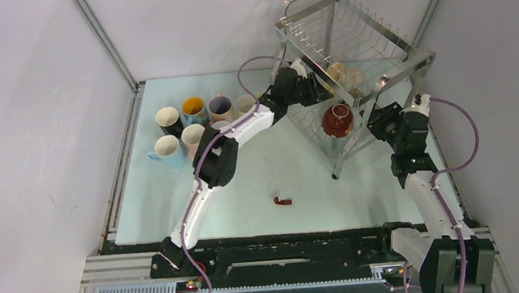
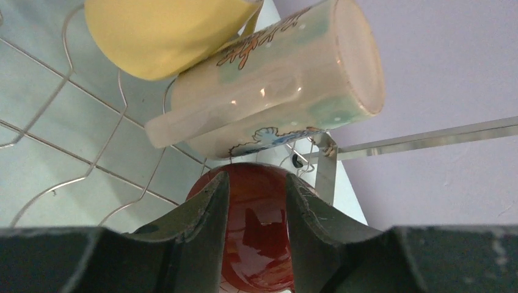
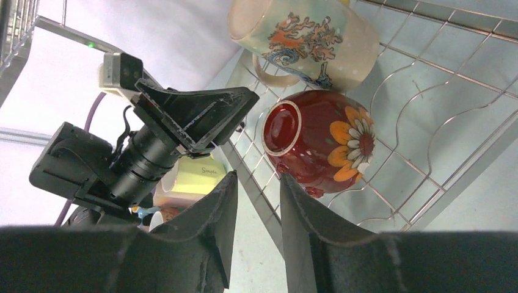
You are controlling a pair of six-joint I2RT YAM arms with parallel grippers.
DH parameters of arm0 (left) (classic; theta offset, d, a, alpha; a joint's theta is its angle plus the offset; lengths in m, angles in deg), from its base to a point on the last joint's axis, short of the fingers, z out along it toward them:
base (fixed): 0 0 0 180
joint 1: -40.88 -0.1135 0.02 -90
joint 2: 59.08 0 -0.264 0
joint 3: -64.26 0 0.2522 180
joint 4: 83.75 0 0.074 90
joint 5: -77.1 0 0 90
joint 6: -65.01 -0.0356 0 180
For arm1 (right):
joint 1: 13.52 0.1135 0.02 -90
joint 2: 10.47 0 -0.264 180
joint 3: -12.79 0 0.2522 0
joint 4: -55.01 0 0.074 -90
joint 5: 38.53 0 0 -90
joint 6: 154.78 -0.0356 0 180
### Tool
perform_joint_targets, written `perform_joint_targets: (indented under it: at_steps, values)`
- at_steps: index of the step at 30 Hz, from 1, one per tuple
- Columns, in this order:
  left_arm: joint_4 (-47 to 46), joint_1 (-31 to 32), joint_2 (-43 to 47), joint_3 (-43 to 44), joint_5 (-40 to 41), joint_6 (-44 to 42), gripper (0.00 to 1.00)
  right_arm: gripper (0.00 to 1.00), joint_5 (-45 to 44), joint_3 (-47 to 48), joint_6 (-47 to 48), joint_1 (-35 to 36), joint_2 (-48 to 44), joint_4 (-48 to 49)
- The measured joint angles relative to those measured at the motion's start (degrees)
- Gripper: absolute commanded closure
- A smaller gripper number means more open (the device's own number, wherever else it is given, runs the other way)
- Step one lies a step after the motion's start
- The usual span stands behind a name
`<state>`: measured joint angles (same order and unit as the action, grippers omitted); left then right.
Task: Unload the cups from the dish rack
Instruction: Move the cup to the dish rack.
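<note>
The chrome wire dish rack point(image 1: 404, 65) stands at the back right. On its lower shelf lie a dark red flowered mug point(image 1: 336, 119), a cream patterned mug point(image 1: 351, 78) and a yellow mug point(image 2: 159, 33). My left gripper point(image 1: 319, 89) reaches into the rack from the left. It is open point(image 2: 258, 183), with the dark red mug point(image 2: 259, 226) just beyond its fingertips and the cream mug point(image 2: 269, 85) on its side above. My right gripper point(image 1: 375, 120) is open point(image 3: 258, 180) outside the rack's right end, facing the dark red mug point(image 3: 317, 140) and the cream mug point(image 3: 305, 39).
Several mugs point(image 1: 192, 120) stand grouped upright on the table at the back left. A small dark red fragment point(image 1: 283, 200) lies on the table near the front. Grey walls close in both sides. The rack's wire point(image 3: 482, 149) is close to my right fingers.
</note>
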<state>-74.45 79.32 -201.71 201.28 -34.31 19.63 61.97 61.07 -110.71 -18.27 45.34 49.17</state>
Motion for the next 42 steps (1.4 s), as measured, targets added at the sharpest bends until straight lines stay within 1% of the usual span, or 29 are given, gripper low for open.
perform_joint_targets:
  at_steps: [12, 20, 22, 31, 38, 42]
  values:
    - [0.48, 1.36, -3.43, 3.19, -1.57, 3.54, 0.57, 0.61, -1.90, 0.04, -0.02, 2.58, 0.00, -3.52]
    - [-0.02, 2.05, -3.67, 3.04, -3.30, 4.81, 0.59, 0.60, -1.99, 0.24, -0.46, 4.83, 0.00, -5.42]
    - [-1.33, 2.23, -3.45, 1.99, -3.21, 4.90, 0.59, 0.60, -1.95, 0.37, -0.66, 4.85, 0.00, -5.70]
    - [-5.44, 3.30, 2.08, -8.98, -3.74, 6.32, 0.60, 0.60, -1.81, 0.76, -1.33, 4.85, 0.00, -6.88]
    - [-6.32, 5.62, 3.91, -12.37, -5.57, 7.02, 0.60, 0.60, -1.84, 0.79, -1.53, 4.85, 0.02, -6.93]
    - [-7.26, 5.90, 4.59, -13.60, -5.73, 6.97, 0.59, 0.60, -1.68, 0.81, -1.53, 4.92, 0.09, -6.95]
